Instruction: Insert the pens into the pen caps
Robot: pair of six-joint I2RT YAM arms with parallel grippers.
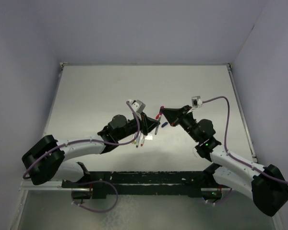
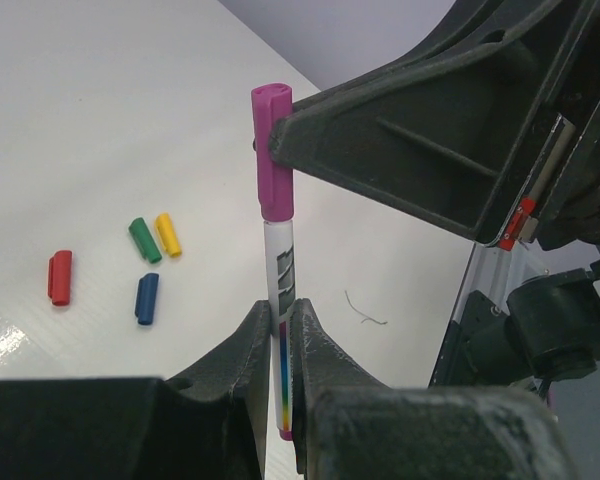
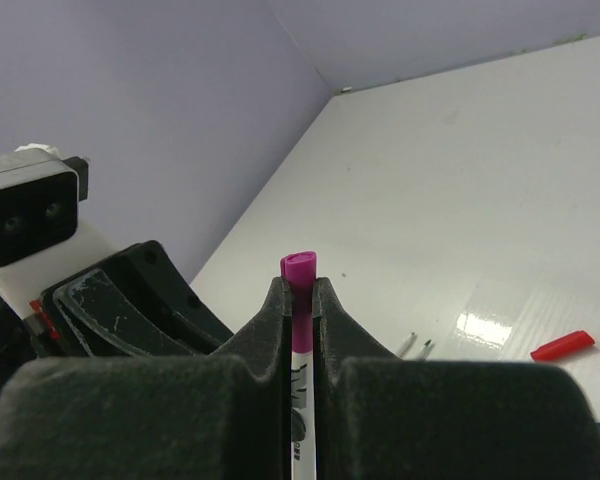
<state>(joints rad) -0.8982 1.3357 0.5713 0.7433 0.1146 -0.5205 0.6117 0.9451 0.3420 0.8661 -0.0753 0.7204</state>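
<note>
A white pen (image 2: pixel 281 265) with a rainbow stripe stands upright between the fingers of my left gripper (image 2: pixel 280 312), which is shut on its lower part. A purple cap (image 2: pixel 272 150) sits over the pen's top end. My right gripper (image 3: pixel 300 286) is shut on that purple cap (image 3: pixel 299 270), and its dark fingers (image 2: pixel 400 150) reach in from the right. Both grippers meet above the table's middle (image 1: pixel 159 120). Red (image 2: pixel 60 277), green (image 2: pixel 145 240), yellow (image 2: pixel 168 234) and blue (image 2: pixel 147 298) caps lie loose on the table.
Other pens (image 1: pixel 140 140) lie on the table by the left gripper, and two of their tips (image 3: pixel 417 346) show in the right wrist view. A thin scrap of thread (image 2: pixel 365 312) lies near the held pen. Walls close the white table (image 1: pixel 101 91) on three sides.
</note>
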